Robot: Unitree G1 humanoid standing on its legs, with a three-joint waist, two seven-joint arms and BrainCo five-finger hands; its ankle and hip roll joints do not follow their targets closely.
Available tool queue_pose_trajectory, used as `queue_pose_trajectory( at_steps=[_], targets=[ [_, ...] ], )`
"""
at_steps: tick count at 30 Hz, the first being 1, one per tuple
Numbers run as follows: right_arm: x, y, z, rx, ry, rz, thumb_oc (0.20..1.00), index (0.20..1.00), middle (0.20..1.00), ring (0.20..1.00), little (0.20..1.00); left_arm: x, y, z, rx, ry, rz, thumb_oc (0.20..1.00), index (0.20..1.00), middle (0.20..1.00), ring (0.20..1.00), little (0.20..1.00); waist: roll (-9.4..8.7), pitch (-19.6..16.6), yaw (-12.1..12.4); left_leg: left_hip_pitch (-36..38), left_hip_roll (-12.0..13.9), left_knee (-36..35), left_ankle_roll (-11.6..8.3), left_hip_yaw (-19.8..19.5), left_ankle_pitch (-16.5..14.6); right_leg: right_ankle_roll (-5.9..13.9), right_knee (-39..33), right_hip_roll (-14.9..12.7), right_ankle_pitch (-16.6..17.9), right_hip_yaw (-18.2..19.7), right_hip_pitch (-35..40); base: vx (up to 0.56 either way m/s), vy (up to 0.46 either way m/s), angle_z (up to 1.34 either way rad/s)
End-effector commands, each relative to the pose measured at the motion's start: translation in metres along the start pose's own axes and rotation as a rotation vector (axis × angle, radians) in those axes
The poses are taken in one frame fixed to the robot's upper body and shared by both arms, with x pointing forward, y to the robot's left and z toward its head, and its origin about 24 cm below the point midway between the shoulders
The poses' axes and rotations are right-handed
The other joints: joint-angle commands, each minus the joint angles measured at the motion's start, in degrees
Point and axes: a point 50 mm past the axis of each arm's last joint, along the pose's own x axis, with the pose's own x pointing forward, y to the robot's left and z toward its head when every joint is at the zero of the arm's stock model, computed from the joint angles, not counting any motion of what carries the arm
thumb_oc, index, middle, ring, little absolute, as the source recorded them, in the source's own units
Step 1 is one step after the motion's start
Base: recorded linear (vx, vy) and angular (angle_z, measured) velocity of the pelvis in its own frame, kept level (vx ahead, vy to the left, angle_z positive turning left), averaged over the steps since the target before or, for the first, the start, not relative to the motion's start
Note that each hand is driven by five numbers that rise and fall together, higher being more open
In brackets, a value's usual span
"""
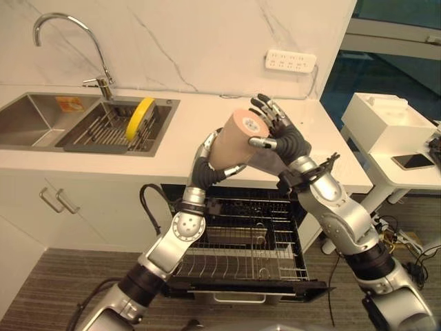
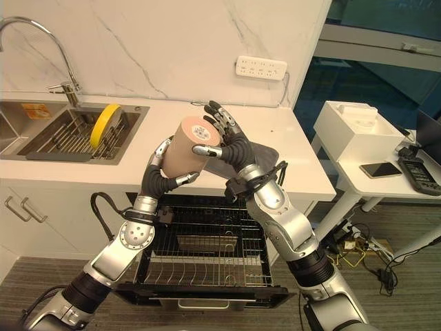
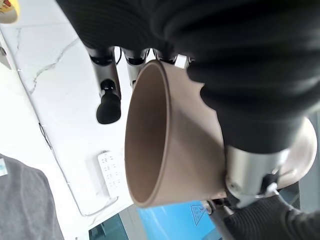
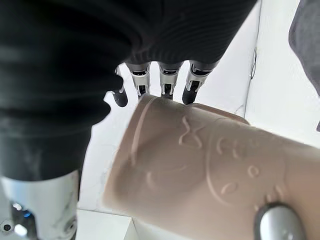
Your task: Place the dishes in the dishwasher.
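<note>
Cup (image 1: 233, 140) above tabletop (image 1: 200, 121), between left hand (image 1: 207, 169) and right hand (image 1: 279, 138). Sink (image 1: 41, 124) left of cup, set in tabletop; plate (image 1: 139, 118) upright in sink rack, faucet (image 1: 65, 48) behind. Dishwasher (image 1: 241, 241) below cup, rack pulled out. Power strip (image 1: 290, 61) on wall behind cup. Cloth, probably, on tabletop under right hand.
</note>
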Motion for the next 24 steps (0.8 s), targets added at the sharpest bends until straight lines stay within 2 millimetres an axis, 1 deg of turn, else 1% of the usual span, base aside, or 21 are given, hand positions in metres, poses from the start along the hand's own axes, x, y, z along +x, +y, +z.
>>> queue_pose_trajectory(
  at_steps=[1, 7, 14, 22, 23, 24],
  targets=[
    [0.016, 0.004, 0.022, -0.032, -0.093, 0.007, 1.000, 1.000, 1.000, 1.000, 1.000, 0.021, -0.001, 0.032, -0.007, -0.186, 0.010, 0.200, 0.200, 0.200, 0.200, 0.200, 2.33, -0.6, 1.2, 3.3, 6.0, 0.3, -2.52, 2.0, -4.4, 1.61, 0.1, -2.9, -0.9, -0.4, -2.1, 0.00, 0.000, 0.00],
    [0.023, 0.013, 0.020, -0.040, -0.082, 0.015, 1.000, 1.000, 1.000, 1.000, 1.000, 0.021, -0.007, 0.034, -0.035, -0.183, -0.006, 0.200, 0.200, 0.200, 0.200, 0.200, 2.17, -0.7, 1.7, 3.3, 6.0, 0.3, -2.50, 1.8, -4.4, 1.49, 0.1, -2.9, -1.0, -0.7, -2.0, -0.01, 0.011, 0.10],
    [0.024, 0.016, 0.016, -0.052, -0.060, 0.022, 1.000, 1.000, 1.000, 1.000, 1.000, 0.023, -0.007, 0.037, -0.041, -0.193, 0.005, 0.200, 0.200, 0.200, 0.200, 0.200, 2.13, -0.6, 1.6, 3.5, 5.9, 0.3, -2.42, 2.0, -4.5, 1.48, 0.1, -2.9, -1.0, -0.7, -1.9, 0.00, 0.001, 0.01],
    [0.025, 0.018, 0.018, -0.073, -0.079, 0.040, 1.000, 1.000, 1.000, 1.000, 1.000, 0.024, -0.007, 0.039, -0.040, -0.200, -0.005, 0.200, 0.200, 0.200, 0.200, 0.200, 2.17, -0.5, 1.6, 3.5, 5.9, 0.3, -2.46, 2.0, -4.4, 1.42, 0.1, -2.8, -1.0, -0.8, -1.9, 0.00, 0.000, 0.00],
    [0.025, 0.019, 0.020, -0.072, -0.087, 0.059, 0.529, 0.529, 0.529, 0.529, 0.529, 0.024, -0.008, 0.039, -0.036, -0.207, -0.009, 0.200, 0.200, 0.200, 0.200, 0.200, 2.17, -0.5, 1.6, 3.5, 5.9, 0.3, -2.47, 2.0, -4.4, 1.43, 0.1, -2.8, -1.0, -0.9, -1.9, 0.00, 0.000, 0.00],
    [0.025, 0.020, 0.021, -0.067, -0.096, 0.063, 0.332, 0.332, 0.332, 0.332, 0.332, 0.024, -0.008, 0.040, -0.031, -0.212, -0.013, 0.200, 0.200, 0.200, 0.200, 0.200, 2.15, -0.4, 1.6, 3.5, 6.0, 0.3, -2.48, 2.0, -4.4, 1.42, 0.1, -2.8, -1.0, -0.9, -1.9, 0.00, 0.000, 0.00]
  ],
)
